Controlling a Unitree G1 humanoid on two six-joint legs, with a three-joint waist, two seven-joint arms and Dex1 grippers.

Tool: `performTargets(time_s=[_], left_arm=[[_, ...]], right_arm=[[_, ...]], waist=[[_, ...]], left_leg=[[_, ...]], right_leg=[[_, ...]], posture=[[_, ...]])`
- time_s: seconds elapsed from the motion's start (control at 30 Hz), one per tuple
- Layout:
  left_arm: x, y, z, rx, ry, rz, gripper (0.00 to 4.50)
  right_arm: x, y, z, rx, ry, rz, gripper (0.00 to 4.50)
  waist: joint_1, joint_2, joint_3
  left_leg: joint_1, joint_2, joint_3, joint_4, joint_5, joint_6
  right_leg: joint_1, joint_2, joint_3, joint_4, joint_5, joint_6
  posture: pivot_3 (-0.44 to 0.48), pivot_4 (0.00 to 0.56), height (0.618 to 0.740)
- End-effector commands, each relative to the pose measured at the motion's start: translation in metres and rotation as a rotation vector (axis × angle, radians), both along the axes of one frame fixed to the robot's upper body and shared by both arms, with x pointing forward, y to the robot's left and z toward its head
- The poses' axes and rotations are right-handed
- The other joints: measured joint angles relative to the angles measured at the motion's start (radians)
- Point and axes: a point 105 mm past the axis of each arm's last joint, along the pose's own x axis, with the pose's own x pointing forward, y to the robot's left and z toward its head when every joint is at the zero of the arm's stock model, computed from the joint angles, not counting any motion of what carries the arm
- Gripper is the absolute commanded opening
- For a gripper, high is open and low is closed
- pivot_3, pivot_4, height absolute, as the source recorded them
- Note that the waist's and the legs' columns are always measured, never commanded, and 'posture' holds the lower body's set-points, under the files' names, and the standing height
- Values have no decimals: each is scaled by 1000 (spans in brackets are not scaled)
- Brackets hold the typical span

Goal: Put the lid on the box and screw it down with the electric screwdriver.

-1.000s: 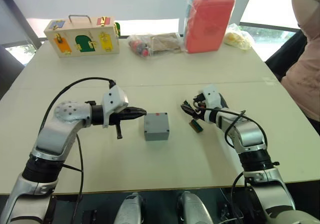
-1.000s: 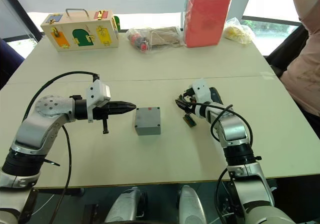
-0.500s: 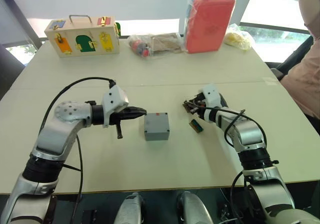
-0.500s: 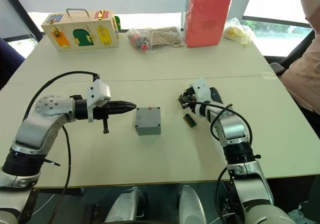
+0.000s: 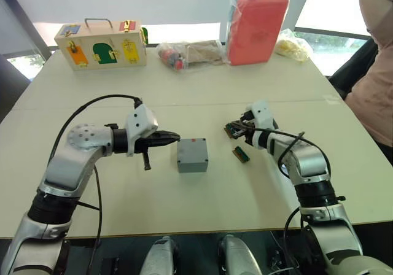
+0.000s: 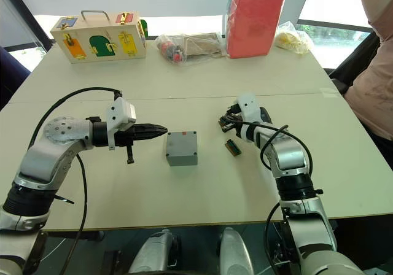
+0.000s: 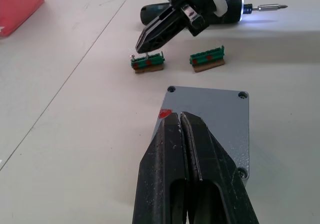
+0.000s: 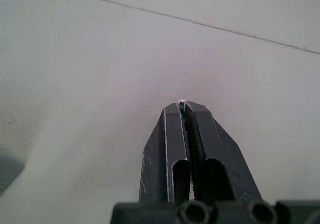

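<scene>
Left wrist view: lid already sits on the box, unscrewed.
Your left gripper rests closed beside it; your right gripper pinches a small screw, screwdriver lying behind.

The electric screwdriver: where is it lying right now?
In the left wrist view, the electric screwdriver lies on the table behind the right gripper, beyond two green connector strips.

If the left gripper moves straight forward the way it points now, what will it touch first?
Most likely the lid on the grey box: the shut left gripper points at it from close by. It may hang slightly above, so it could pass over toward the green connector strips.
</scene>
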Motion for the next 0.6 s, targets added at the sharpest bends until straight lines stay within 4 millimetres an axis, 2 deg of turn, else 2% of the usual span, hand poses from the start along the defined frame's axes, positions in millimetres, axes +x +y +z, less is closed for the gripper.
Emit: performTargets(time_s=[0.03,0.13,0.2,0.27,0.43,0.6], left_arm=[[-4,-4,10,0,-44,-23,0],[-4,-1,8,7,-37,-17,0],[-4,2,7,15,-32,-15,0],[-4,3,7,18,-31,-13,0],[-5,3,7,19,-33,-11,0],[-6,3,7,20,-35,-9,0]], right_arm=[[-7,6,44,66,-93,49,73],[-27,31,66,122,-82,194,73],[-46,56,58,92,-41,319,73],[-56,68,51,70,-16,373,73],[-61,76,39,44,10,392,73],[-59,74,27,-14,31,385,73]], waist=[[0,0,0],[1,0,0],[0,0,0],[-2,0,0],[5,0,0],[1,0,0]], left_leg=[[0,0,0,0,0,0],[0,0,0,0,0,0],[0,0,0,0,0,0],[0,1,-1,0,0,0],[0,0,0,0,0,0],[0,-1,0,0,0,0]], right_leg=[[0,0,0,0,0,0],[0,0,0,0,0,0],[0,0,0,0,0,0],[0,1,0,0,0,0],[0,0,0,1,0,0],[0,-1,0,1,0,0]], posture=[[0,150,730],[0,150,730],[0,150,730],[0,150,730],[0,150,730],[0,150,730]])
